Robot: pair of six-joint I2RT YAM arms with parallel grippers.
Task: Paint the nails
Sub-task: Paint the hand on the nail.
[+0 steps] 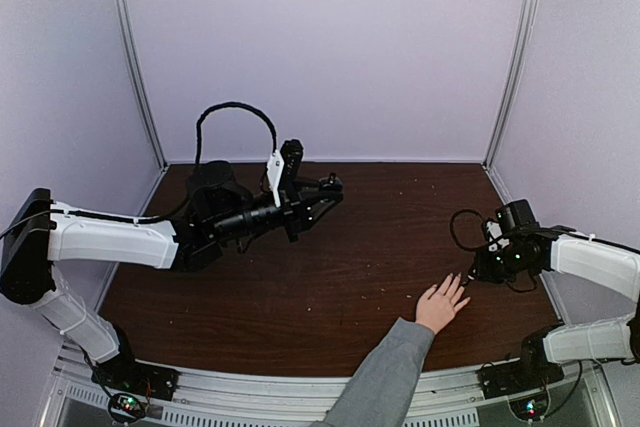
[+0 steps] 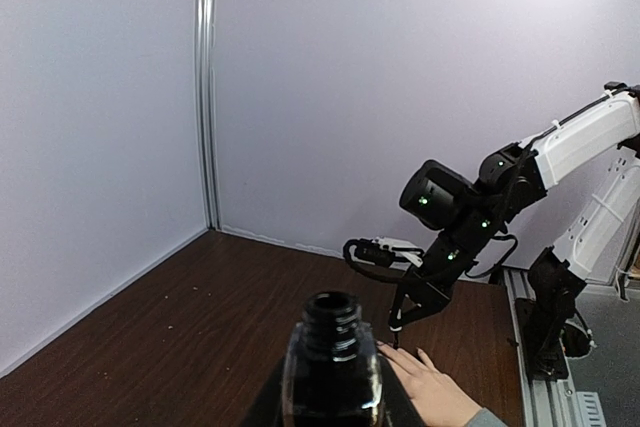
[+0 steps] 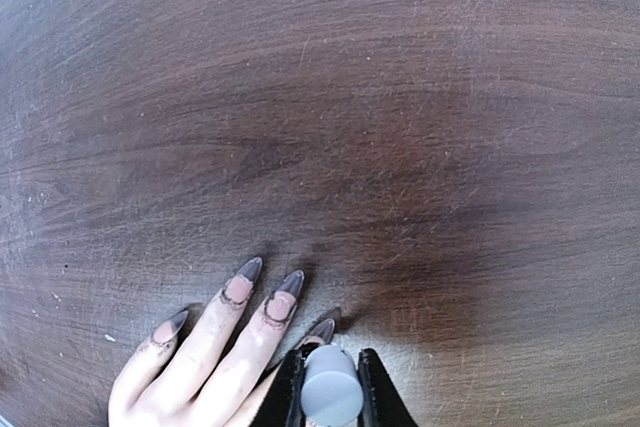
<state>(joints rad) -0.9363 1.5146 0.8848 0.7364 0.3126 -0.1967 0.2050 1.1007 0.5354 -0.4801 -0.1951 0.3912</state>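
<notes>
While the hand (image 1: 440, 305) lies flat, I hold both tools.
My right fingers (image 3: 332, 379) clamp a grey cap (image 3: 332, 399) over the nails (image 3: 283, 299) at the surface's (image 1: 350, 277) near right, perhaps touching one; left fingers (image 1: 328, 190) pinch the open bottle (image 2: 332, 357), well apart.

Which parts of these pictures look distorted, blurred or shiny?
Top external: the wall rails bow from lens distortion. Left wrist: the bottle near the lens is dark, with little detail. Right wrist: the grey cap is blurred, the nails sharp, the table softly shiny.
</notes>
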